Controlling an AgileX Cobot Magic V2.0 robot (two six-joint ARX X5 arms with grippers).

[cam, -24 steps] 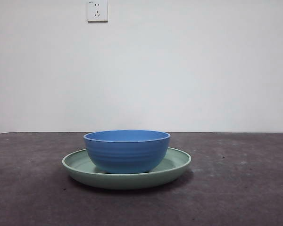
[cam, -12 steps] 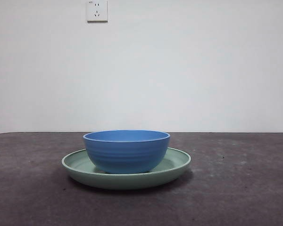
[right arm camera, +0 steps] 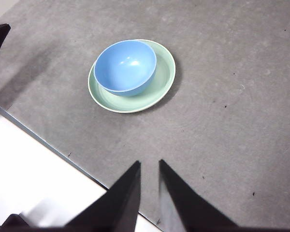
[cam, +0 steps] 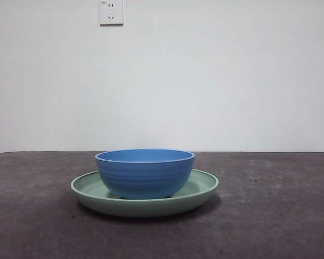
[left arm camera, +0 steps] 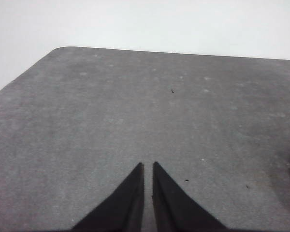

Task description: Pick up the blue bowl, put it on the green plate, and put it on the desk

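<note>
Sitting inside the wide, pale mint-green glossy plate (cam: pixel 202 189) on the dark grey matte desk (cam: pixel 281 216), the round, ridged blue bowl (cam: pixel 144 172) looks placed already. Both the left gripper (left arm camera: pixel 148 166) and right gripper (right arm camera: pixel 149 164) hang nearly closed, well apart from it, holding nothing.

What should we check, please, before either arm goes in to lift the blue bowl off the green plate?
1. Blue bowl upright in the green plate: ok.
2. Bowl empty inside: ok, by the right wrist view.
3. Bare desk beside the plate for setting down: ok.
4. Right gripper away from the bowl, holding nothing: ok.
5. Left gripper sees bowl: not ok.
6. Jaws wide enough for the rim: not ok, both nearly shut.
</note>
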